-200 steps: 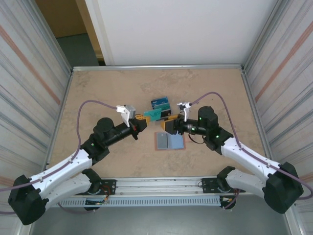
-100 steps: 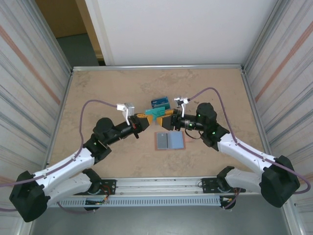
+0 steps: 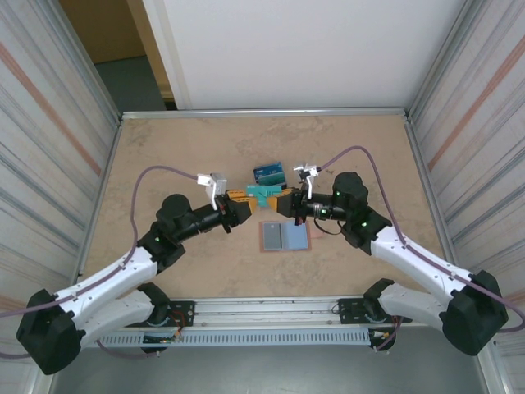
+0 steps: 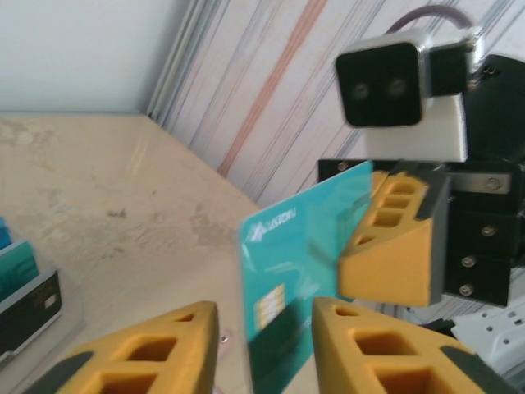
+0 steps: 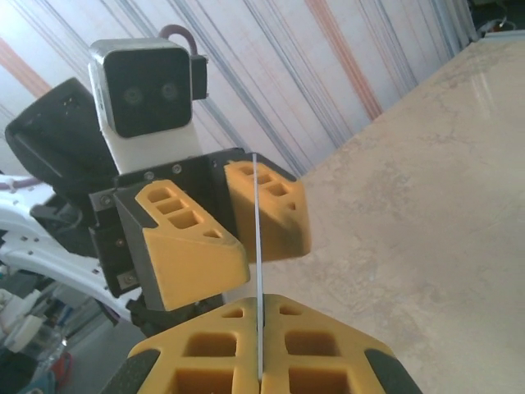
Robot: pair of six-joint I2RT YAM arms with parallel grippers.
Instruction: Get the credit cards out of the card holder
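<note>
Mid-handoff on one teal credit card [image 4: 299,246], which is hanging above mid-table [image 3: 164,156].

- My right hand [image 5: 261,361] is clamping the card's 3 o'clock end, pads together on it. The card is showing edge-on in the right wrist view.
- My left hand [image 4: 264,322] is sitting at the card's 9 o'clock end with its fingers apart. A gap is showing beside the card on at least one side, so I'm reading it as not gripping.
- The card is standing on edge between the two hands, off the table.
- The card holder [image 3: 285,236] is lying open and flat at 6 o'clock of the held card, near but not touching. I can't tell from above whether its pale panels are hiding more cards.
- The stand [image 3: 268,172] with blue cards in it is sitting at 12 o'clock of the held card.

Step, as I'm judging it: this card is out of the holder, the transfer to the right hand is under way, and set-down is pending.

Next, my guess: I'm closing the left hand on the card again. Then I'm opening the right hand to give the card back to the left hand.

Risk I'm watching: a thin card pivoting in a one-end grip.
</note>
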